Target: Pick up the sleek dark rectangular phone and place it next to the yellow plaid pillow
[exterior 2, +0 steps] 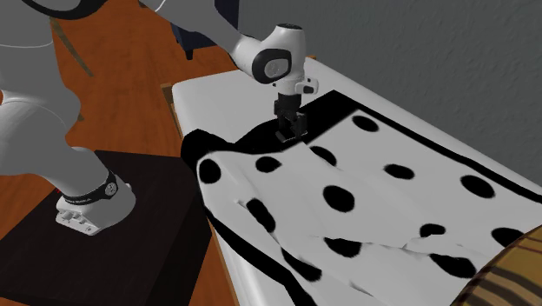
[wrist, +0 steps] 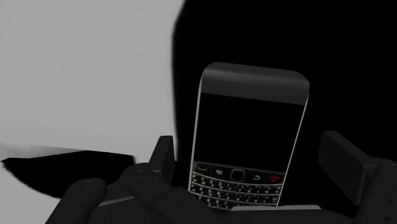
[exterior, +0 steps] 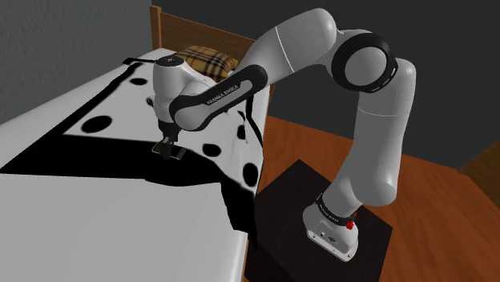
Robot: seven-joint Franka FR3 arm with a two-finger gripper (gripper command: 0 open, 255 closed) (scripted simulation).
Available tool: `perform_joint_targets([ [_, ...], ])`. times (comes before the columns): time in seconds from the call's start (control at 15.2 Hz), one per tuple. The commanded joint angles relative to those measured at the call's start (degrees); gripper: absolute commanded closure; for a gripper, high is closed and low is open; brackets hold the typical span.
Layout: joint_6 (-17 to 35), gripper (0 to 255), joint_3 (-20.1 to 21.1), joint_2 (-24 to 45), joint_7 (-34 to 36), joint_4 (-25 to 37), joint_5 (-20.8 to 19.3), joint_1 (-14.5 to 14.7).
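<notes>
**Op A:** Where's the phone?

**Op B:** Phone [wrist: 249,111] lies flat on a black patch of the cover [exterior 2: 391,196]. Screen dark, keypad end nearest the palm.

**Op A:** Hand?

**Op B:** Hand [wrist: 249,153] is low over it and open fairly wide. Fingers [wrist: 343,156] stand either side of the phone w/ a gap on each side, not touching, so I'm holding nothing. In the shoulder view I see the hand [exterior: 167,150] just above the bed [exterior: 96,216]. Same in the 2nd ext view [exterior 2: 289,132].

**Op A:** Pillow?

**Op B:** Plaid pillow [exterior: 204,60] sits at the head end by the headboard [exterior: 172,28], well apart from the hand. The cover is white w/ black dots and a black border. Stand [exterior: 288,196] is beside the bed on a wood floor [exterior: 433,184].
</notes>
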Motion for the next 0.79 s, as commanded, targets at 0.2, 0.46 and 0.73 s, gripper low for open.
perform_joint_targets([
  [0.2,0.89,0,-0.17,0.78,0.05,-0.09,-0.26,0.0],
  [0.46,0.88,0,-0.17,0.78,0.06,-0.09,-0.26,0.0],
  [0.73,0.88,255,-0.17,0.77,0.05,-0.1,-0.25,-0.01],
])
